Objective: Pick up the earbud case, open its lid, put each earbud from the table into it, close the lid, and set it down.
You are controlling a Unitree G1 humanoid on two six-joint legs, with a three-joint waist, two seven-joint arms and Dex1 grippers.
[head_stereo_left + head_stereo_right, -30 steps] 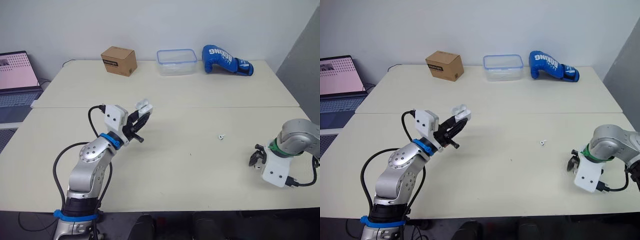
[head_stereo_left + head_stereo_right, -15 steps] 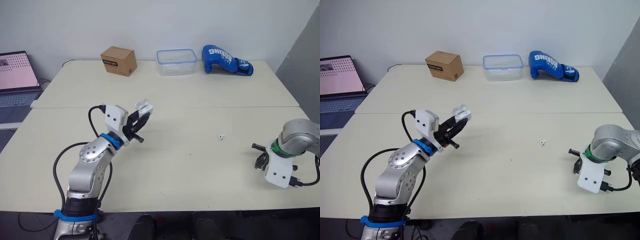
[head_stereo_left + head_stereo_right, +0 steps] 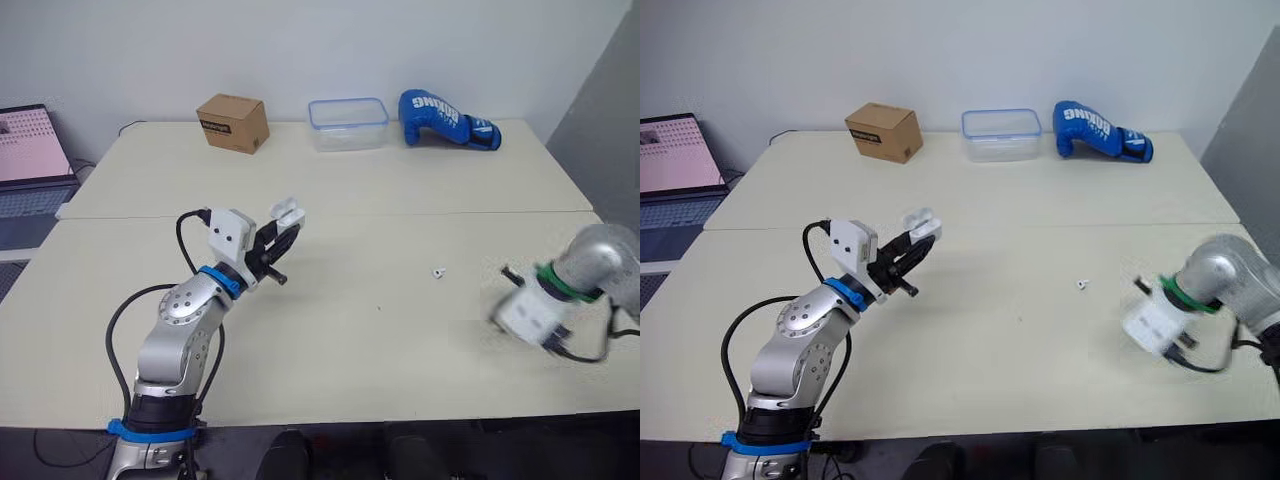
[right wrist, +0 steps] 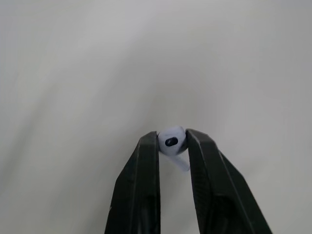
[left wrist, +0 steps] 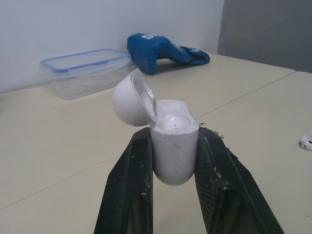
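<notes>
In front of where two beige tables (image 3: 330,345) abut, an earbud (image 3: 438,272) lies — white wall (image 3: 300,45) behind.

A pale worktop (image 3: 400,190) is crossed by a seam. Along its far edge are set a cardboard box (image 3: 233,122), a clear container (image 3: 348,124) rimmed in blue and a blue boxing glove (image 3: 447,119). One earbud (image 3: 438,272) is laid right of centre, well apart from them.

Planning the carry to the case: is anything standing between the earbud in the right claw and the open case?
Nothing tall. Between the right claw, shut on the held earbud, and the open earbud case in the left claw is bare table, with the second earbud lying near the path.
</notes>
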